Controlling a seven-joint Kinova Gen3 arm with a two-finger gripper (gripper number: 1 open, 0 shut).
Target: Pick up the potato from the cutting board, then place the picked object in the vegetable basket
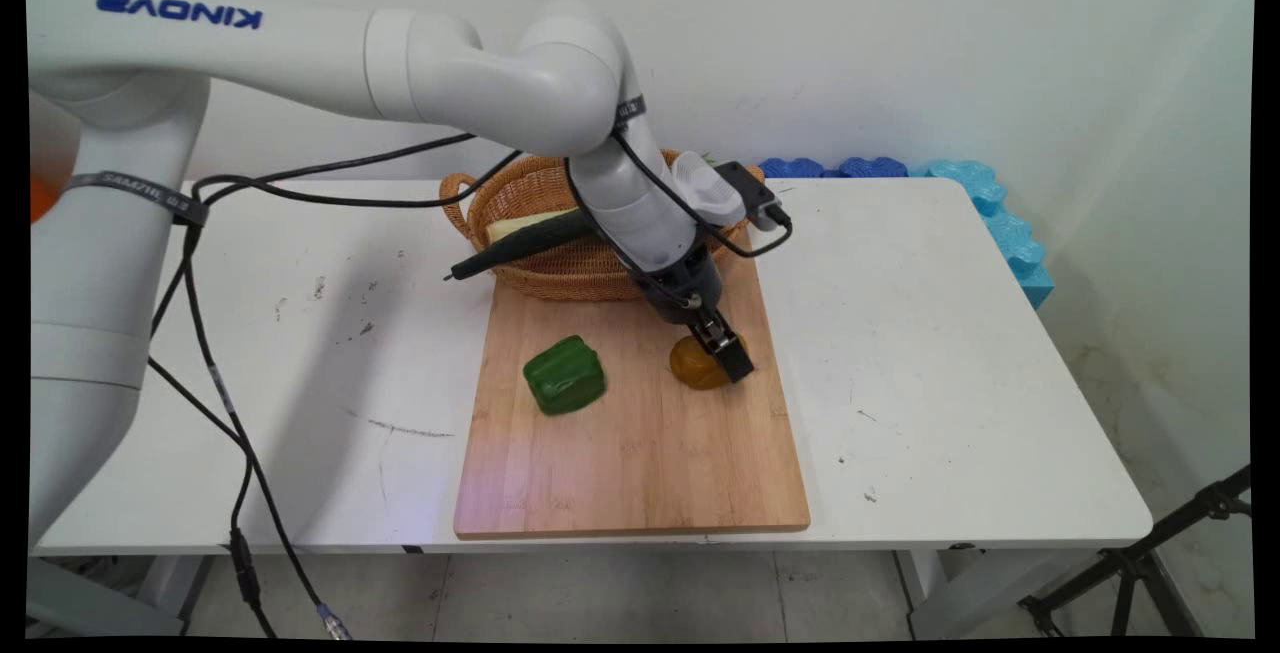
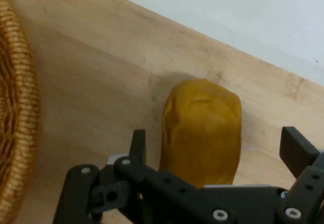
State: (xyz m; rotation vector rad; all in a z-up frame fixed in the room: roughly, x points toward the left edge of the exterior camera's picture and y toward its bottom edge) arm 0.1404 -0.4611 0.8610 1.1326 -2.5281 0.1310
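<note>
White wall stands behind a white table (image 1: 950, 353), and a wooden cutting board (image 1: 640, 463) lies on the table. On the board sits a yellow pepper (image 1: 697, 365), near the board's right side. The black gripper (image 1: 722, 353) is low over the yellow pepper. Its jaws are wide apart, one finger on each side of the pepper, and they do not squeeze it. The pepper rests on the board, so it is not lifted. A green pepper (image 1: 565, 374) sits on the board too, left of the yellow one and well apart from it. A woven basket (image 1: 520, 201) stands at the far end of the board. Inside the basket lies something pale and a long dark green thing that pokes out over its left rim. Blue foam blocks (image 1: 985, 203) lie past the table's far right corner.
</note>
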